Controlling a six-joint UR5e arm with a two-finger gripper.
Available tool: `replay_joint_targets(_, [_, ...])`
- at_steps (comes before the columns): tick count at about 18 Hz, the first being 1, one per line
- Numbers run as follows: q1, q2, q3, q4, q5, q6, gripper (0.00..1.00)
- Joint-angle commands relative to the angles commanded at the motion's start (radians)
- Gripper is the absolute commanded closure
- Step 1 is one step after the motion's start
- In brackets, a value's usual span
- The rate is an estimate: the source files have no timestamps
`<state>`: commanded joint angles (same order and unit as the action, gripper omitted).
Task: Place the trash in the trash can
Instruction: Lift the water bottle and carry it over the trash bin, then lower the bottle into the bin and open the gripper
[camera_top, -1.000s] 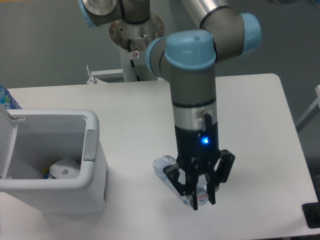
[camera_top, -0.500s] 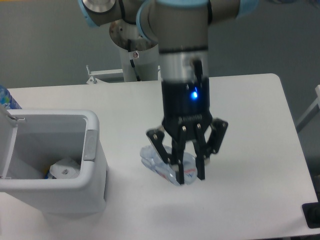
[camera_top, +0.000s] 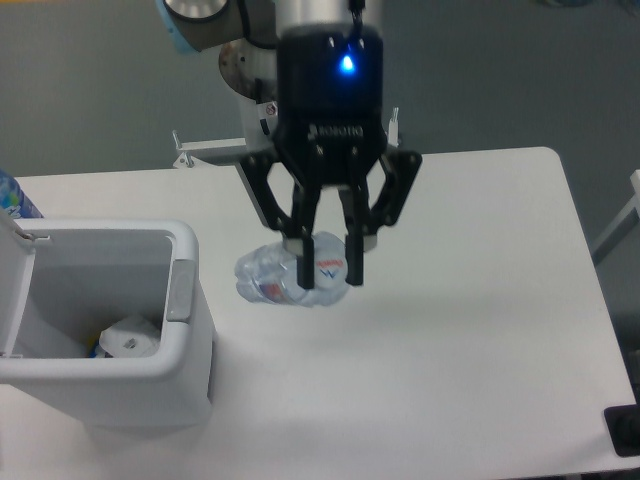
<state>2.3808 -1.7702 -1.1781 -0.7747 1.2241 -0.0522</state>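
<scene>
The claw (camera_top: 330, 275) is tilted well away from straight down, its two black fingers (camera_top: 352, 255) clenched around the middle of the crushed plastic bottle (camera_top: 290, 277). The bottle is clear and bluish, with small red and blue marks on its crumpled skin. It lies roughly level in the grip, one end sticking out toward the trash can (camera_top: 105, 330) and the other end showing between the fingers. It hangs in the air above the table (camera_top: 480, 300), not touching the surface; a faint shadow falls on the table beneath it. A blue light glows on the black claw body above the fingers.

The trash can stands at the near left part of the table, to the left of the claw and apart from the held bottle. It is a white boxy bin with a rounded rim and a light-grey latch tab (camera_top: 180, 290) on the side facing the bottle. Its lid (camera_top: 12, 290) is swung open at the far left side. Inside, at the bottom, lies a flattened white paper packet (camera_top: 130, 338) with dark print.

Behind the trash can, at the left edge of the view, a bottle with a bright blue label (camera_top: 14, 196) is partly visible. The arm's mounting base (camera_top: 265, 75) stands behind the table's far edge.
</scene>
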Motion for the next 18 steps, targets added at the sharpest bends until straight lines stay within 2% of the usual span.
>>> replay_joint_targets(4, [-0.021,0.015,-0.011,0.000,-0.017,-0.002,0.61])
replay_joint_targets(9, [-0.141,0.015,-0.029,0.000,-0.020,-0.002,0.61])
replay_joint_targets(13, [-0.187,0.012,-0.051,0.002,-0.020,0.000,0.61])
replay_joint_targets(18, [-0.238,-0.018,-0.087,0.002,-0.020,0.008,0.61])
